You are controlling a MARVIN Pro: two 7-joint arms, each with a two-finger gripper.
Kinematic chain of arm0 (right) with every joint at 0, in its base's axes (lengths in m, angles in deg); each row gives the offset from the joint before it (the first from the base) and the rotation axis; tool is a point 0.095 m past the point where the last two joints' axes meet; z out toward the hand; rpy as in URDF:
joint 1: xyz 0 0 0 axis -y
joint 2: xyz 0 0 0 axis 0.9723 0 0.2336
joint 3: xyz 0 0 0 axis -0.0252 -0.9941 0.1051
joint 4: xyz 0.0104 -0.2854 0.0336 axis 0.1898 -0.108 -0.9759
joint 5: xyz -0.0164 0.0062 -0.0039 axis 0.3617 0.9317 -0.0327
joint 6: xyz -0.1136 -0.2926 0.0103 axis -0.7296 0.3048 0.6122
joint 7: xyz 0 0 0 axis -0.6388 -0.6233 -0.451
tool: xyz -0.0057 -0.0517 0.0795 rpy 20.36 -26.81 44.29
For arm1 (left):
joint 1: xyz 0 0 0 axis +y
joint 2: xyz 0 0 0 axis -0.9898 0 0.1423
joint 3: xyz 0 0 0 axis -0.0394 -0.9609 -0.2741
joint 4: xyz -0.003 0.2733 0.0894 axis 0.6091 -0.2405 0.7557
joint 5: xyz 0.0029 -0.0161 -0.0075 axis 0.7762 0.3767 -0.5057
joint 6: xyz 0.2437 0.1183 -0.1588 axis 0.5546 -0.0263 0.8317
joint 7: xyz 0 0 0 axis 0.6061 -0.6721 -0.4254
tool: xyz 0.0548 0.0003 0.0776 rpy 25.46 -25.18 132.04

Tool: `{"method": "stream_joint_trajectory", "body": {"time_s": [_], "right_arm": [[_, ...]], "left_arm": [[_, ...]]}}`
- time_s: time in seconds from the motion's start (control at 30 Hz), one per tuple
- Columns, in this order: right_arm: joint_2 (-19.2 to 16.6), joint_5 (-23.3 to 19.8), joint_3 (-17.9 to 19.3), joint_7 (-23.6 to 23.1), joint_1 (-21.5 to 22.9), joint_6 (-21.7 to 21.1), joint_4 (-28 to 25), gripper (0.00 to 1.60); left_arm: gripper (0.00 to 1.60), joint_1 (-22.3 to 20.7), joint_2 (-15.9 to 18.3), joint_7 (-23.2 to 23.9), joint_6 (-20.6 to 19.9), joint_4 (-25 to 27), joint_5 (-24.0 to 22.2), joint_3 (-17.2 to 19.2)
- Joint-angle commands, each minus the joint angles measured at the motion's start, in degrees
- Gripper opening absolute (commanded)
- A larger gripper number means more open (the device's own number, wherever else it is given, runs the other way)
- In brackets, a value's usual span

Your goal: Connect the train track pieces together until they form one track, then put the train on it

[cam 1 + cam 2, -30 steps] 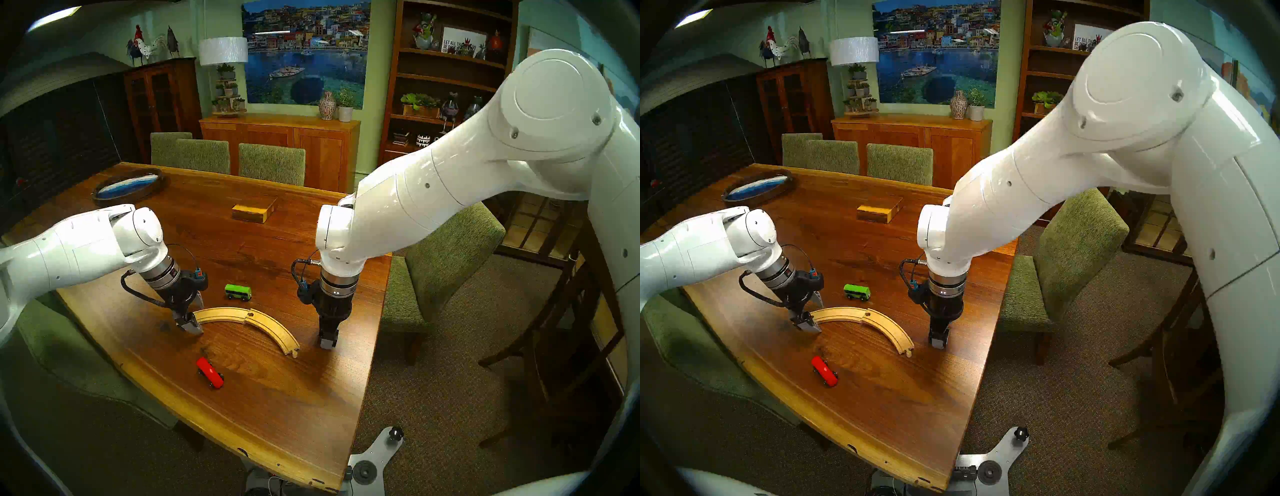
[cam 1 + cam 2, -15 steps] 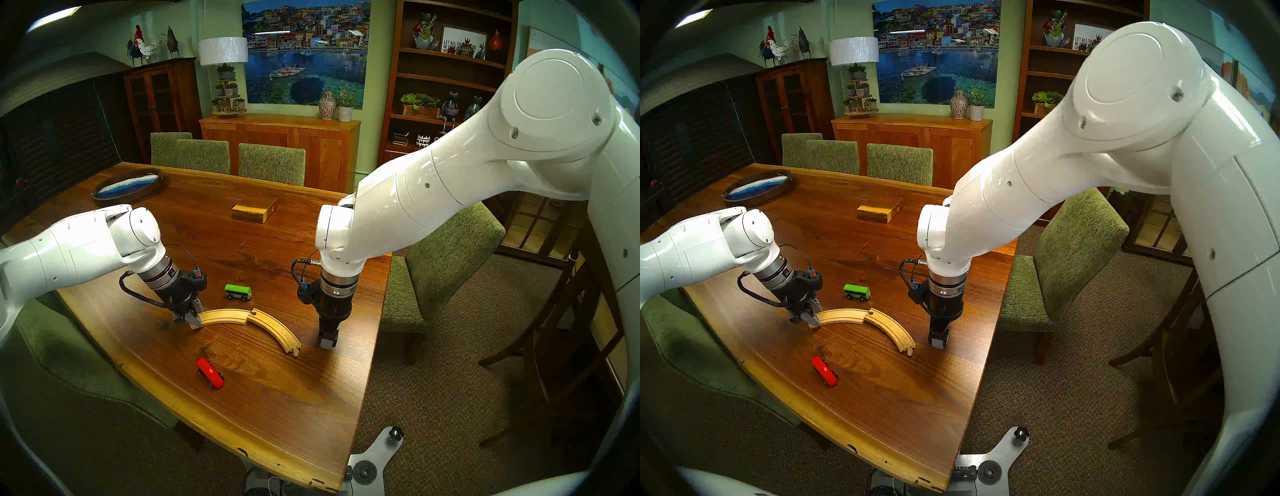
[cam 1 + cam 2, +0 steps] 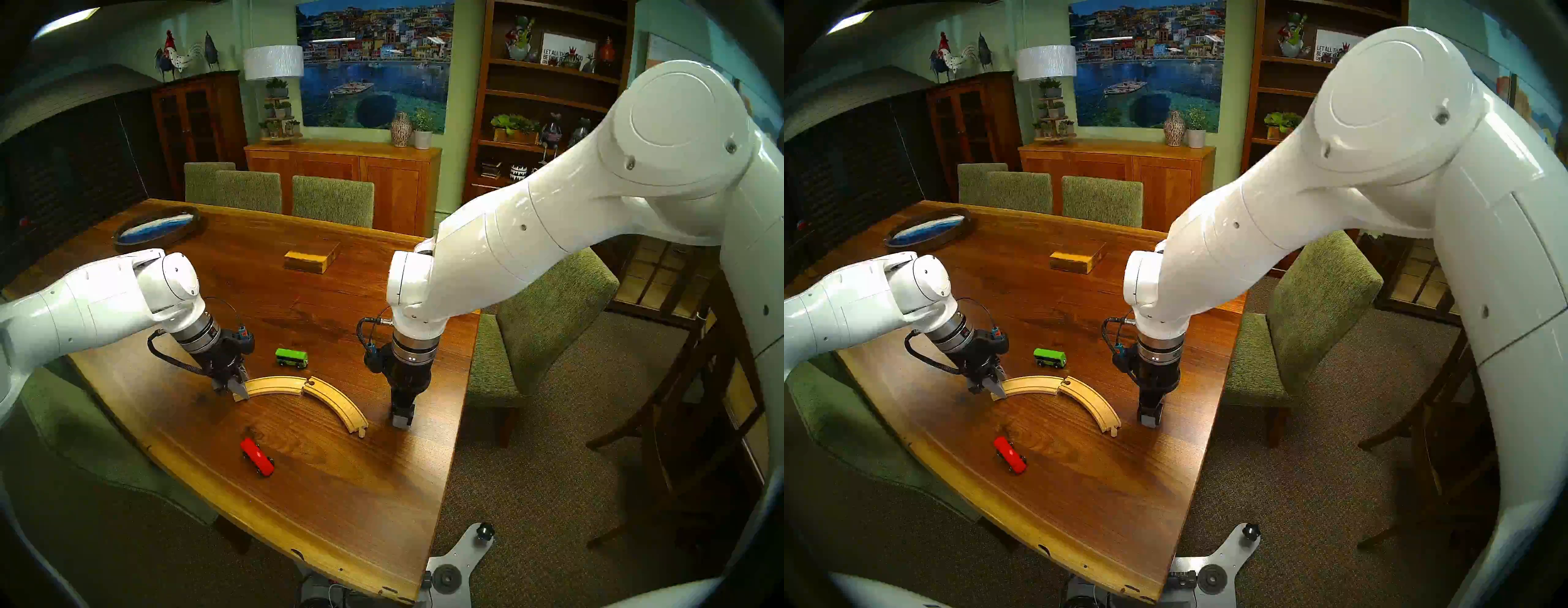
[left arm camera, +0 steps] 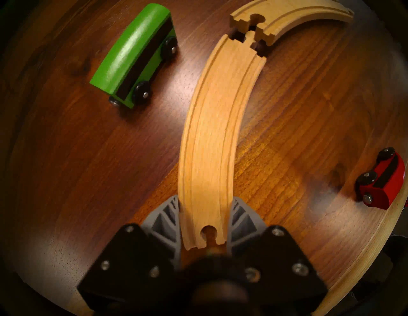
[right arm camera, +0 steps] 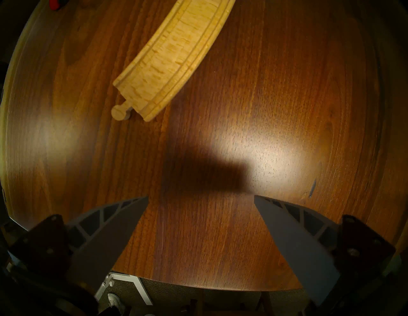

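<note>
- Two curved pale wooden track pieces lie flat on a dark wooden table (image 3: 339, 488), end to end in an arc.
- The left track piece (image 4: 212, 132) has a socket at its near end and a peg at its far end. The wrist view shows that peg at the mouth of the right track piece's (image 4: 293, 15) socket, not seated; the ends sit slightly askew with a gap.
- The right track piece (image 3: 339, 401) curves toward the table's near right side and ends in a free round peg (image 5: 120, 112).
- The left gripper (image 4: 206, 220) points steeply down over the socket end of the left piece. Its grey fingers (image 4: 167, 216) press against both side edges of the wood, gripping it.
- The right gripper (image 5: 201, 231) points straight down over bare table just beside the free peg end, fingers spread wide, holding nothing.
- The green train car (image 3: 292, 358) stands on its wheels beyond the arc, near the joint.
- The red train car (image 3: 257, 457) sits inside the curve, nearer the table's front edge.
- A yellow-brown wooden block (image 3: 312, 257) lies farther back, well apart.
</note>
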Motion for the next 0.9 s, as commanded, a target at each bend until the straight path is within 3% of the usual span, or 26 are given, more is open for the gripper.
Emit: {"method": "stream_joint_trajectory", "body": {"time_s": [0.0, 0.37, 0.87], "right_arm": [[-0.3, -0.1, 0.5, -0.1, 1.3, 0.0, 0.3, 1.6], [0.1, -0.3, 0.6, -0.6, 1.7, -0.8, 0.6, 1.6], [4.3, -7.2, 4.4, -3.2, 4.5, -10.9, 5.3, 1.6]], "left_arm": [[0.0, 0.0, 0.0, -1.2, -0.4, -0.2, 0.6, 0.1], [0.0, 0.0, 0.0, -1.2, -0.4, -0.2, 0.6, 0.2], [0.0, 0.1, 0.0, -1.0, -0.5, -0.2, 0.7, 0.3]]}}
